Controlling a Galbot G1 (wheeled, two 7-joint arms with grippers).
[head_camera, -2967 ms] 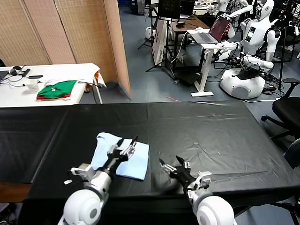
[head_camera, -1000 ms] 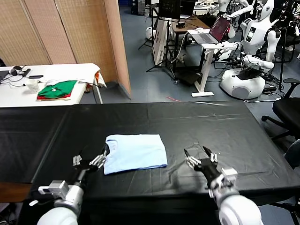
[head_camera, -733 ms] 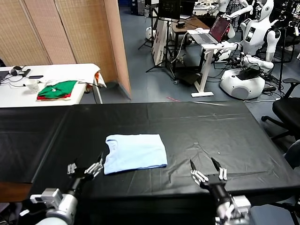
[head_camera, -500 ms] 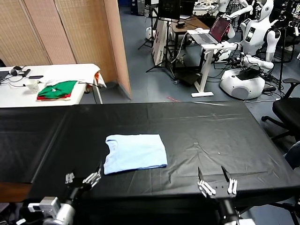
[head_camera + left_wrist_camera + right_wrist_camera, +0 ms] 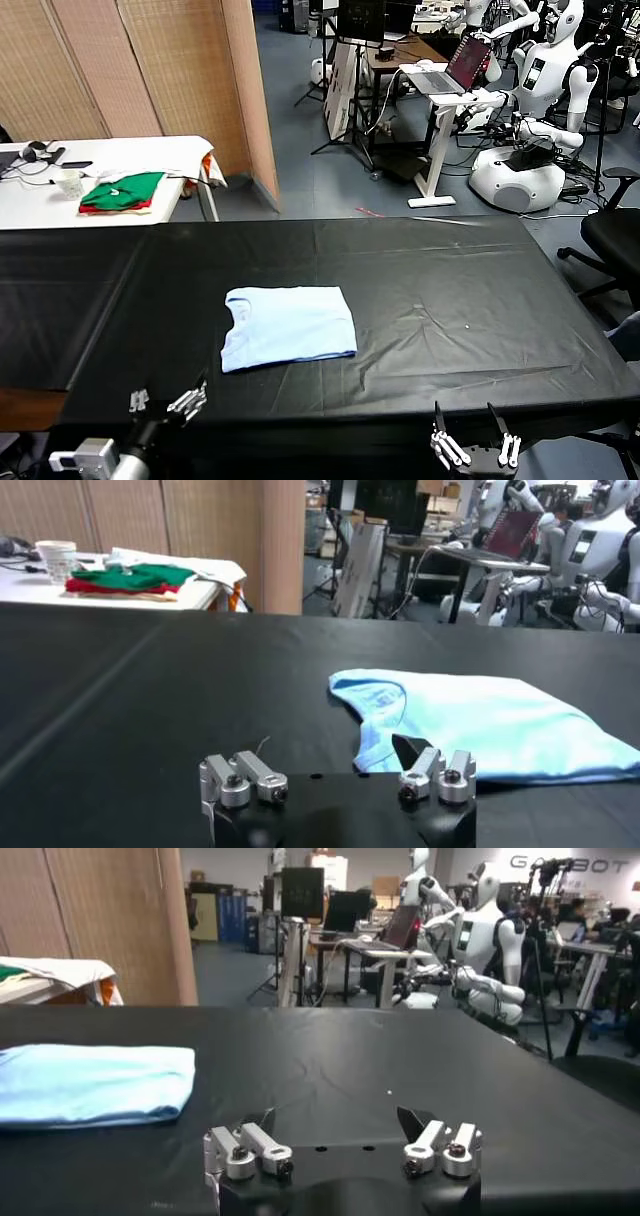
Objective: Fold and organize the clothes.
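- Fingers of both grippers are standing spread wide and holding nothing; the left gripper (image 5: 165,402) and the right gripper (image 5: 472,447) are hovering above the near edge of the desk (image 5: 450,290), both apart from the T-shirt (image 5: 288,326).
- From the T-shirt, the left gripper is hovering toward the robot and a little to its left, near the neckline corner; the right gripper is hovering toward the robot and well off to its right.
- Judging by that, the left arm is the nearer one for any further touch.
- Already folded, the T-shirt is lying flat as a neat rectangle, its long axis running left to right across the desk, neckline on the robot's left side.
- Seen from the left wrist view, the T-shirt (image 5: 480,720) is lying ahead of the fingers and off to one side; the right wrist view is showing its folded edge (image 5: 95,1083) further away.
- Under the T-shirt, a black cloth is covering the desk with a few creases.
- Beyond the T-shirt, a white side table (image 5: 40,190) is carrying green and red folded garments (image 5: 122,191); further back are wooden screens (image 5: 150,60) and other robots (image 5: 530,110).
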